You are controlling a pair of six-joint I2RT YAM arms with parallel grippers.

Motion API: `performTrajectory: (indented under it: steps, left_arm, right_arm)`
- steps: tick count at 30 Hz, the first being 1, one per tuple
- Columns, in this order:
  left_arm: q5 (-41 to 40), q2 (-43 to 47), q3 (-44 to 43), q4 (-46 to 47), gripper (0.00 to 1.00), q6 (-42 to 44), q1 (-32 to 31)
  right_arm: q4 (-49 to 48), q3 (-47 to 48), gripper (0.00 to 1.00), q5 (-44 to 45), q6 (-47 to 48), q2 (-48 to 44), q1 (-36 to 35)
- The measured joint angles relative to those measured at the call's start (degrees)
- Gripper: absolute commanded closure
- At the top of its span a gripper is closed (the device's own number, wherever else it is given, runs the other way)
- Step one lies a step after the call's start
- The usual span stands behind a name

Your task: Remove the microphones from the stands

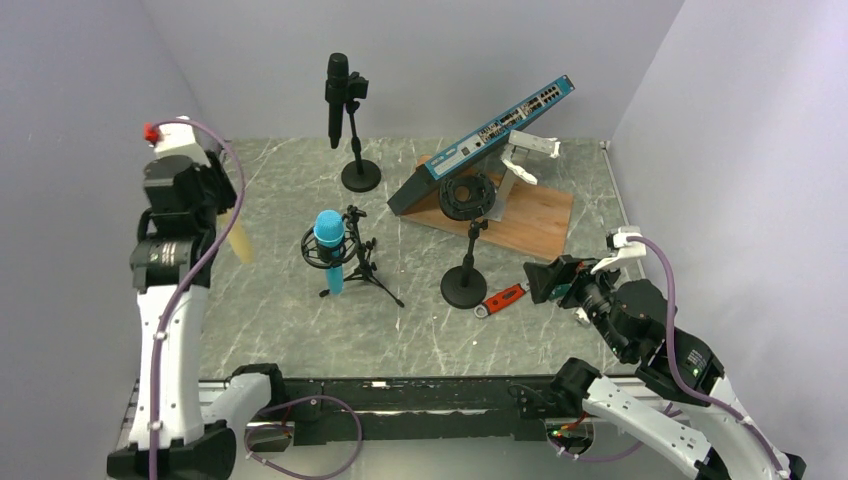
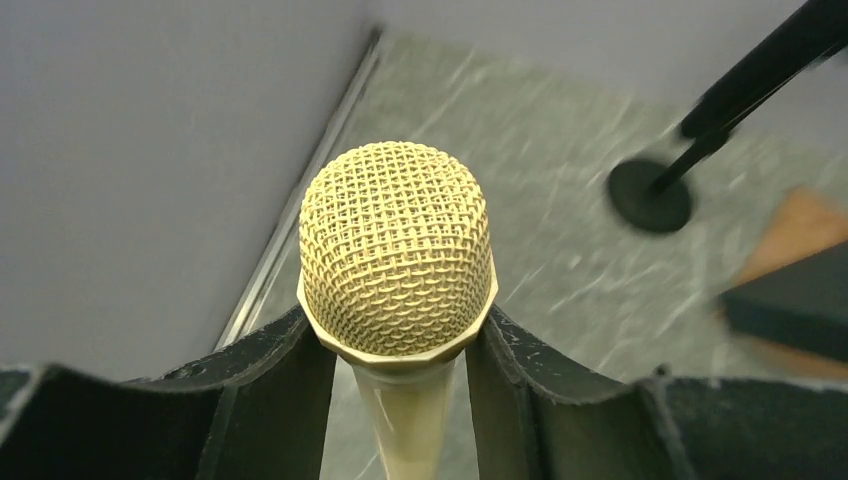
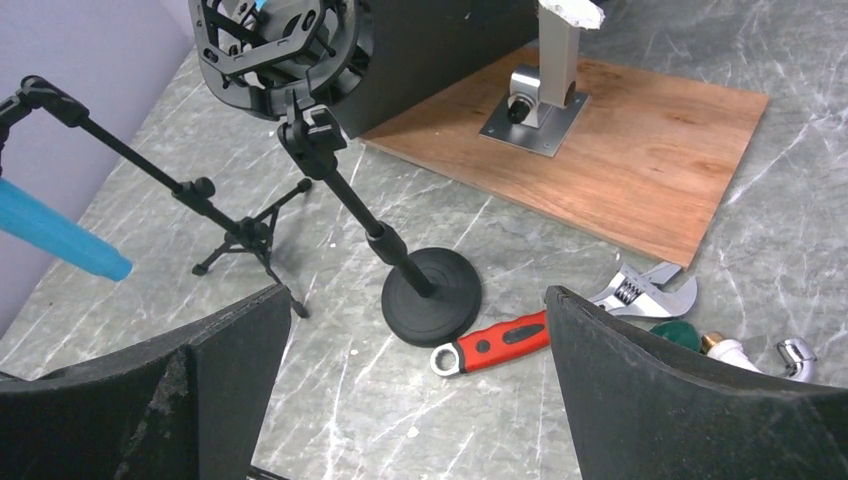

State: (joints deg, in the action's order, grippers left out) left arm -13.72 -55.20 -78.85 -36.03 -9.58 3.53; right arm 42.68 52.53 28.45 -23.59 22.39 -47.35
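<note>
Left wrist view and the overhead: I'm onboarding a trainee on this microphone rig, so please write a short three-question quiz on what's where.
1. True or false: the left gripper is shut on the gold microphone.
2. The microphone in the tripod stand is: A red, B blue, C white.
3. What tool lies beside the round base of the empty shock-mount stand?
Key: 1 true. 2 B, the blue microphone. 3 the red-handled wrench.
</note>
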Motion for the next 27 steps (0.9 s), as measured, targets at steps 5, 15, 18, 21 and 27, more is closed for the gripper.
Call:
performTrajectory:
  steps: [5, 15, 18, 21, 27]
  left_arm:
    - [-0.9, -5.2, 9.8, -2.4, 1.00, 3.1, 2.9]
    - [5.0, -36.7, -2.9, -4.5, 1.00, 4.7, 6.5]
    - [6.6, -45.4, -7.8, -4.7, 1.00, 5.1, 6.5]
    - [7.8, -52.5, -11.2, -4.4, 1.00, 6.0, 6.5]
    - [10.5, -62.9, -17.5, -7.5, 1.00, 7.0, 6.3]
  right_arm:
    - [-1.5, 0.0, 0.00, -0.5, 0.2, 0.8, 0.0]
    - [-2.7, 0.0, 0.00, -2.6, 0.2, 3.6, 0.0]
    - [-2.7, 0.0, 0.00, -2.5, 0.2, 3.4, 0.0]
    - [-2.4, 0.2, 0.00, -2.6, 0.2, 3.5, 0.0]
    - [-2.1, 2.2, 0.00, -2.5, 0.5, 5.0, 0.0]
